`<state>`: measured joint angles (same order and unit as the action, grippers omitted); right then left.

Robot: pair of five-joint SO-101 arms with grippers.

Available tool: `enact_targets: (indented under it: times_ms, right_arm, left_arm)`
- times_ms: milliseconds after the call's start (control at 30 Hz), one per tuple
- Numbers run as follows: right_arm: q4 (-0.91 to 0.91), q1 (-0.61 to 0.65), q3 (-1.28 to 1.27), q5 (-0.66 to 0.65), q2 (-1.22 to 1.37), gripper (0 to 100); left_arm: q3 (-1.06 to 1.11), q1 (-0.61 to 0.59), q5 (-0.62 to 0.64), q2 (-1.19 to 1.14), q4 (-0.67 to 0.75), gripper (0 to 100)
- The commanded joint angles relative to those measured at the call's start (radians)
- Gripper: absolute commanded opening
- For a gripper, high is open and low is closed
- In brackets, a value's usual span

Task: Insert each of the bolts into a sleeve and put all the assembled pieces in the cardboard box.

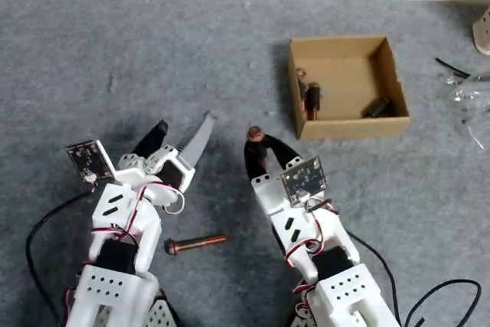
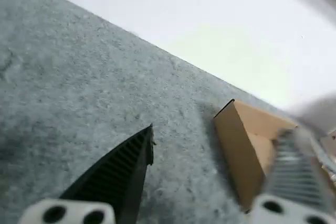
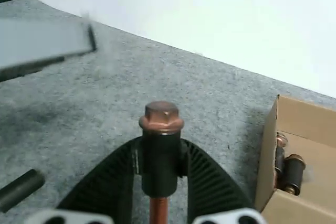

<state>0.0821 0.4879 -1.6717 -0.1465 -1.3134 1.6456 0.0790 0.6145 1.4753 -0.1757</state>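
Your right gripper (image 1: 259, 147) is clamping a sleeved bolt (image 3: 160, 161), head forward; the cardboard box (image 1: 352, 126) is lying ahead to its right, while your left gripper (image 1: 185, 122) is gaping.

Assembled pieces (image 1: 312, 101) lie in the cardboard box (image 1: 352, 126); a bolt (image 1: 196, 243) lies left of it on the table (image 1: 76, 51).

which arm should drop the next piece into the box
Right. The right gripper is shut on a bolt already in its sleeve and sits nearer the cardboard box; the left gripper is open and empty.
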Motion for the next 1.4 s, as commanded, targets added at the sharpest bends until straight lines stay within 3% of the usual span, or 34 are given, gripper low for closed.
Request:
enact_targets:
  times_ms: [0, 33, 167, 300, 367, 433, 733, 933, 1100, 1367]
  right_arm:
    - [0.012, -0.025, -0.094, 0.012, -0.018, 0.5]
    - [0.012, -0.031, -0.094, 0.012, -0.018, 0.5]
    - [0.012, -0.048, -0.094, 0.014, -0.018, 0.5]
    - [0.012, -0.048, -0.096, 0.014, -0.018, 0.5]
    - [0.012, -0.054, -0.096, 0.014, -0.016, 0.5]
    - [0.012, -0.081, -0.096, 0.014, -0.016, 0.5]
    - [0.004, -0.104, -0.091, 0.018, -0.018, 0.5]
    - [-0.07, -0.157, -0.067, 0.012, -0.015, 0.5]
    - [-0.292, -0.266, 0.275, 0.018, 0.101, 0.5]
    - [-0.394, -0.272, 0.9, 0.018, 0.711, 0.5]
  left_arm:
    - [-0.008, -0.008, -0.155, -0.005, -0.002, 5]
    - [-0.008, -0.008, -0.207, -0.005, -0.002, 0]
    - [0.027, -0.042, -0.318, 0.002, -0.002, 1]
    - [0.021, -0.216, -0.35, 0.001, -0.061, 1]
    - [-0.027, -0.311, -0.511, -0.004, -0.172, 1]
    - [-0.059, -0.321, -0.64, -0.004, -0.267, 1]
    - [-0.051, -0.309, -0.657, -0.001, -0.292, 1]
    - [-0.021, -0.364, -0.652, -0.005, -0.201, 1]
    - [-0.021, -0.361, -0.652, -0.004, -0.204, 1]
    - [-0.021, -0.361, -0.652, 0.002, -0.203, 1]
